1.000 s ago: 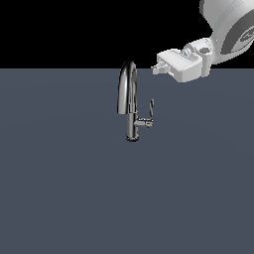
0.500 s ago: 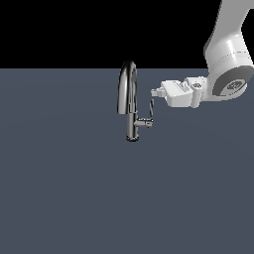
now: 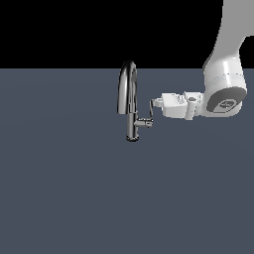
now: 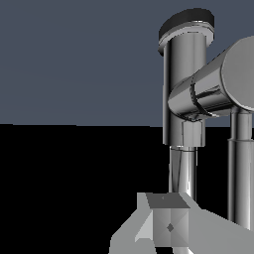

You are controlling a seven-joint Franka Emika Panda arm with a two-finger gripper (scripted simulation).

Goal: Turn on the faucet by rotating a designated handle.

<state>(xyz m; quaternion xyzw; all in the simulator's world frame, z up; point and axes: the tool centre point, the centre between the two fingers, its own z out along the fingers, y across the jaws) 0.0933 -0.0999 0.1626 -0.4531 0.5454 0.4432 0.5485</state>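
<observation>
The chrome faucet (image 3: 130, 99) stands upright on the dark grey surface, with its arched spout on top. The handle (image 3: 151, 113) is a thin lever blade rising from a short stub on the stem, on the exterior view's right. My gripper (image 3: 155, 102) reaches in horizontally from that side, and its tips are at the upper end of the lever blade. The fingers look closed together and hold nothing. In the wrist view the faucet's stem (image 4: 181, 74) and stub are on the right. The handle blade (image 4: 182, 171) runs down to my fingertips (image 4: 168, 223).
The flat dark grey surface (image 3: 74, 188) spreads all round the faucet. The white arm (image 3: 225, 84) comes down from the upper part of the exterior view's right. The spout's tube (image 4: 240, 168) shows beside the stem in the wrist view.
My gripper has come almost straight down, from above and beside the spout to the tip of the handle blade. The faucet has not visibly moved.
</observation>
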